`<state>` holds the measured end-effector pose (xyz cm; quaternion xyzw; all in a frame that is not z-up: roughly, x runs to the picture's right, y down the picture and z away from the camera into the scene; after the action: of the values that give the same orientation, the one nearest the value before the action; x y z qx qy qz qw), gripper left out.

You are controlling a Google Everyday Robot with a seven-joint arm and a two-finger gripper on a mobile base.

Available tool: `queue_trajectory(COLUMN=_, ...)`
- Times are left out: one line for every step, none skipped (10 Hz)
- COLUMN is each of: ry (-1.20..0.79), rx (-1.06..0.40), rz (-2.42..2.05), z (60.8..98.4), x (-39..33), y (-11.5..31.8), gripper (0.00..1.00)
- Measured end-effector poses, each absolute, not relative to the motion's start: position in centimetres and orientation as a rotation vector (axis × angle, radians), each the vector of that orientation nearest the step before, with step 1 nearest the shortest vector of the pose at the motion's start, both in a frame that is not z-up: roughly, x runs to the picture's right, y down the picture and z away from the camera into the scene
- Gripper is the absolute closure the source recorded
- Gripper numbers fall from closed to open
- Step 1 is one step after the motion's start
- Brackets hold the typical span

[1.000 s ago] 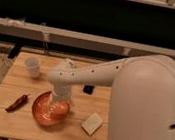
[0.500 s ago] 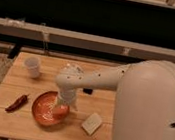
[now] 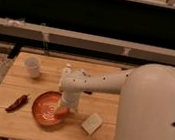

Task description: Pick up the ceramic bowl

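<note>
The ceramic bowl (image 3: 47,109) is a wide, shallow, glossy orange-red dish with a pale swirl inside. It sits on the wooden table (image 3: 5,123) near the front, left of centre. My white arm reaches from the right and bends down over the bowl's right rim. My gripper (image 3: 64,110) points down at that rim, and its tips meet the bowl's right edge.
A small white cup (image 3: 32,66) stands at the back left. A red chili pepper (image 3: 17,103) lies left of the bowl. A pale sponge-like block (image 3: 92,123) lies right of the bowl. A small white bottle (image 3: 66,71) stands behind the arm. A dark object is partly hidden behind the arm.
My arm has shifted to the right and lowered, moving the gripper from above the bowl's middle to its right rim. The bowl has not moved.
</note>
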<state>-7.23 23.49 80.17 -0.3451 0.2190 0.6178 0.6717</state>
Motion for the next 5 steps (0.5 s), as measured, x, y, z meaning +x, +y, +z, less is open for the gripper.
queue_trajectory(ry=0.495, rx=-0.784, rz=1.389, z=80.29, x=-7.40, y=23.71, gripper=0.20)
queue_trajectory(ry=0.499, rx=-0.796, rz=1.380, z=80.48, x=-7.73, y=24.11, gripper=0.23)
queue_trajectory(ry=0.503, rx=-0.801, rz=1.376, z=80.54, x=-7.77, y=24.30, gripper=0.28)
queue_trajectory(ry=0.505, rx=-0.806, rz=1.372, z=80.61, x=-7.80, y=24.48, gripper=0.37)
queue_trajectory(ry=0.504, rx=-0.812, rz=1.370, z=80.61, x=-7.89, y=24.61, gripper=0.49)
